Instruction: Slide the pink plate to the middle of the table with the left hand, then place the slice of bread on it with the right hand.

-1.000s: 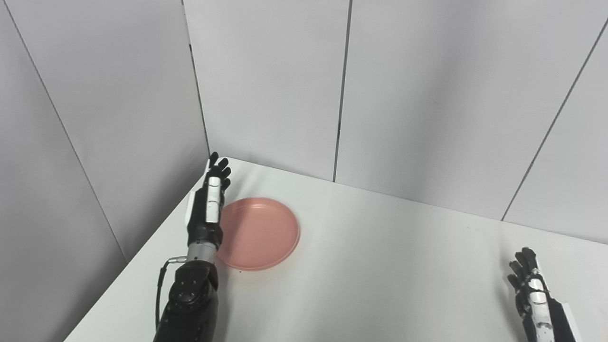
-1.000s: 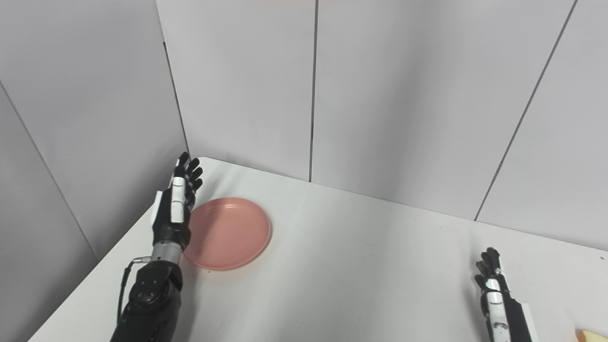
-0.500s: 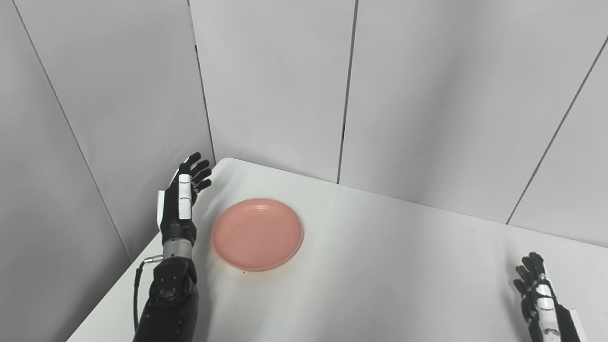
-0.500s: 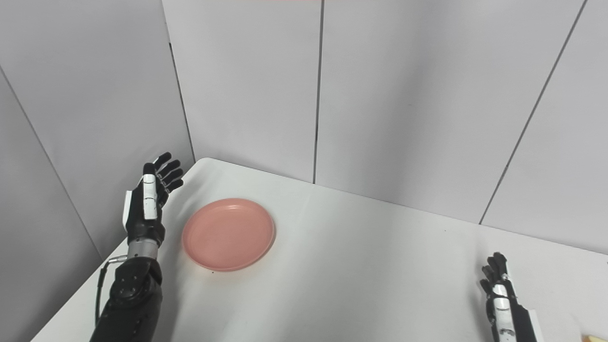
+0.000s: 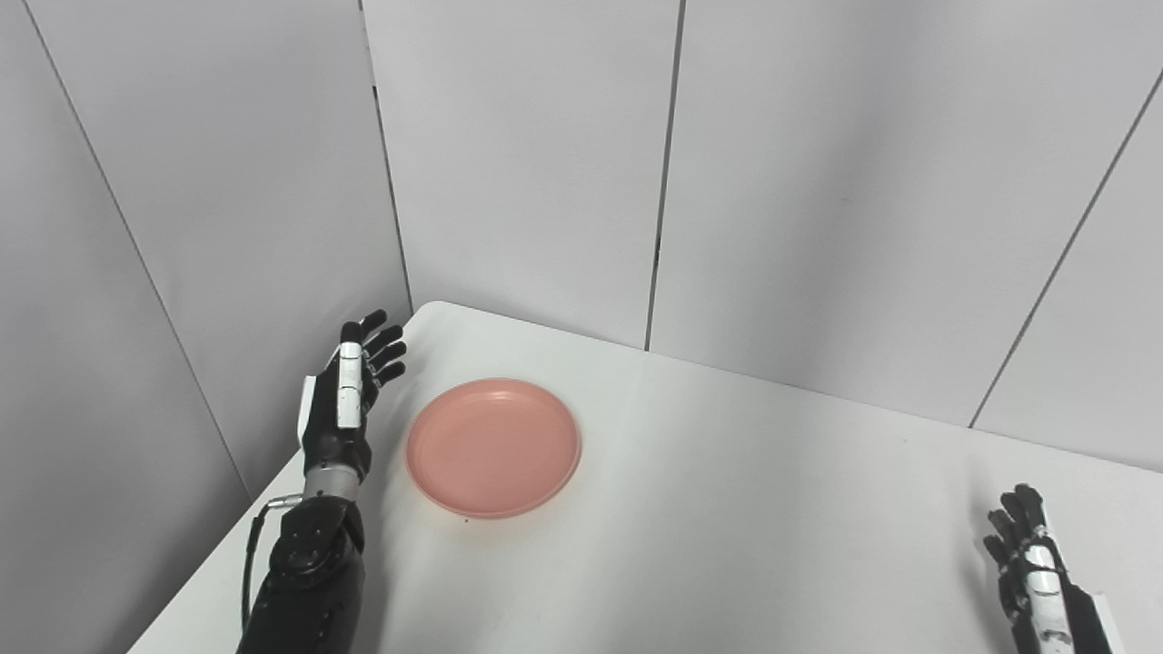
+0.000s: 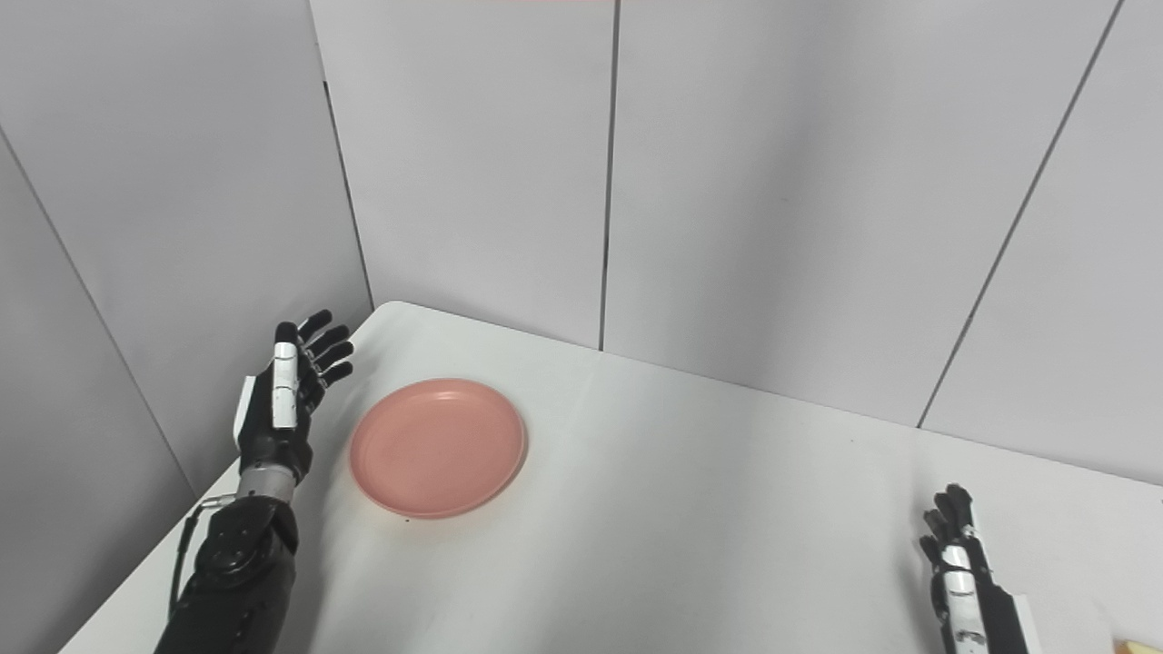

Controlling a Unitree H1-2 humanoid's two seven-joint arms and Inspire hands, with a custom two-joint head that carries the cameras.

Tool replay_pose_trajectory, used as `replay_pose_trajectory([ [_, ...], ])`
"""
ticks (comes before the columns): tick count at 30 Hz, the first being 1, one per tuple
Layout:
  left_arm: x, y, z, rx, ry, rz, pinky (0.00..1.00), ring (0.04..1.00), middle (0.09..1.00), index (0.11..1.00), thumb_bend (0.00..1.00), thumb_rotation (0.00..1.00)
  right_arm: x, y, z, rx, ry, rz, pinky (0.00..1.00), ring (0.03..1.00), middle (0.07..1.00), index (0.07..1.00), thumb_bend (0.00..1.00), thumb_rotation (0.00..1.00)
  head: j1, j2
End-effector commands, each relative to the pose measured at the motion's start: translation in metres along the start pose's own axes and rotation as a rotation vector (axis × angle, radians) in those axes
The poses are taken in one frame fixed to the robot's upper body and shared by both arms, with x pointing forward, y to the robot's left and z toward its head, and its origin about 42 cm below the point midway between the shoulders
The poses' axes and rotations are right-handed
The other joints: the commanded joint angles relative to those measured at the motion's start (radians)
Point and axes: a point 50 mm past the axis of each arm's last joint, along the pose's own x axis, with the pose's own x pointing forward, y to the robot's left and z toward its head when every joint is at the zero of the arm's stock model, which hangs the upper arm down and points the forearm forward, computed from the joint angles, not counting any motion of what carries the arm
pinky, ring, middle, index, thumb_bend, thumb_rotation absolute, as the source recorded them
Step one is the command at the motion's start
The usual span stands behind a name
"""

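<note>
A round pink plate (image 5: pixel 493 447) lies empty on the white table (image 5: pixel 727 509), towards its far left corner. My left hand (image 5: pixel 348 392) is open with fingers spread, raised at the table's left edge, just left of the plate and apart from it. My right hand (image 5: pixel 1031 563) is open and empty, low at the table's front right. A sliver of the bread slice (image 6: pixel 1143 645) shows at the bottom right corner of the right eye view; the rest is out of frame.
Grey wall panels (image 5: pixel 527 163) stand close behind the table and along its left side. The table's left edge (image 5: pixel 273 481) runs right beside my left forearm.
My left hand has moved left off the plate's left rim to the table's edge and sunk a little. The camera shifted slightly. The plate and right hand have stayed put.
</note>
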Motion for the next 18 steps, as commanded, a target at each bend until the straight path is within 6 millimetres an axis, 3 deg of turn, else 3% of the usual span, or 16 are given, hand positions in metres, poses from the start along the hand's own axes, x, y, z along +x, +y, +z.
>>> replay_pose_trajectory([
  [1,0.012,-0.001,0.013,0.016,-0.041,-0.033,0.84,0.839,0.83,0.818,0.88,1.0,-0.004,0.001,-0.002,0.019,0.006,-0.002,1.0,1.0,1.0,1.0,0.66,0.96,-0.001,0.001],
  [12,0.012,-0.02,-0.011,0.017,0.017,-0.07,0.89,0.874,0.858,0.835,0.84,1.0,-0.005,0.0,-0.001,0.013,0.002,-0.005,1.0,1.0,1.0,1.0,0.64,0.96,0.003,0.006],
  [18,0.011,-0.032,-0.021,0.047,0.038,-0.115,0.94,0.917,0.88,0.853,0.87,1.0,-0.005,0.0,0.0,0.017,0.006,-0.003,1.0,1.0,1.0,1.0,0.64,0.97,0.006,0.007],
])
